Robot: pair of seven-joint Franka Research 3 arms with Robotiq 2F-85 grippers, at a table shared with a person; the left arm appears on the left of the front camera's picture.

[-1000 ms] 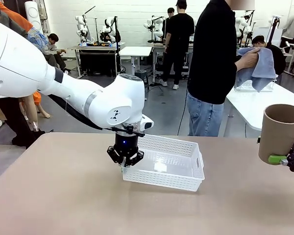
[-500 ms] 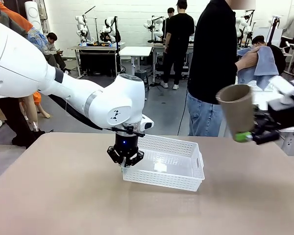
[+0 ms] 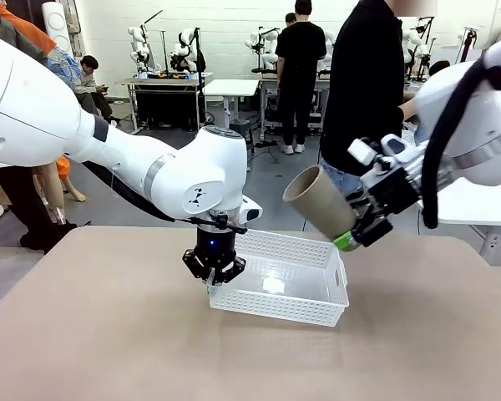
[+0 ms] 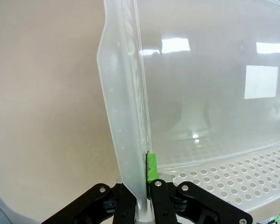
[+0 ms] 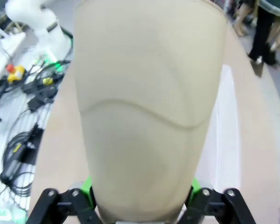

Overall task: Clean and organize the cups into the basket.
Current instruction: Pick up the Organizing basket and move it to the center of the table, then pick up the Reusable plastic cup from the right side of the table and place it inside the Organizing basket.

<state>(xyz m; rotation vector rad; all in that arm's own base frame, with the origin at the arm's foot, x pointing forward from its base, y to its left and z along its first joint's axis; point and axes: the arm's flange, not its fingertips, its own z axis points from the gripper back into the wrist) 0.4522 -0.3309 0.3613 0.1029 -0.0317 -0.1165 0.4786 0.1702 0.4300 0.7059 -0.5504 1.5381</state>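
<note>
Start at the left of the front view: the left arm (image 3: 83, 138) reaches down over the table (image 3: 92, 342). Check the left gripper (image 3: 211, 284): it points straight down and pinches the left end wall of the basket (image 3: 309, 311). In the left wrist view, confirm that one green-padded finger (image 4: 151, 169) lies against the inner face of this wall (image 4: 123, 116) and the other finger sits on the outer face, with both pressed onto the plastic. The basket sits open side up near the middle of the table.

Move right. One taupe-brown cup (image 3: 319, 200) hangs in the air above the basket's right end, tilted, with its mouth up and to the left. The right gripper (image 3: 351, 239) clamps the cup's base end. In the right wrist view, green pads (image 5: 87, 186) flank the cup (image 5: 147, 116) on both sides. A person (image 3: 367, 92) in a black top stands just behind, at the table's far side.
</note>
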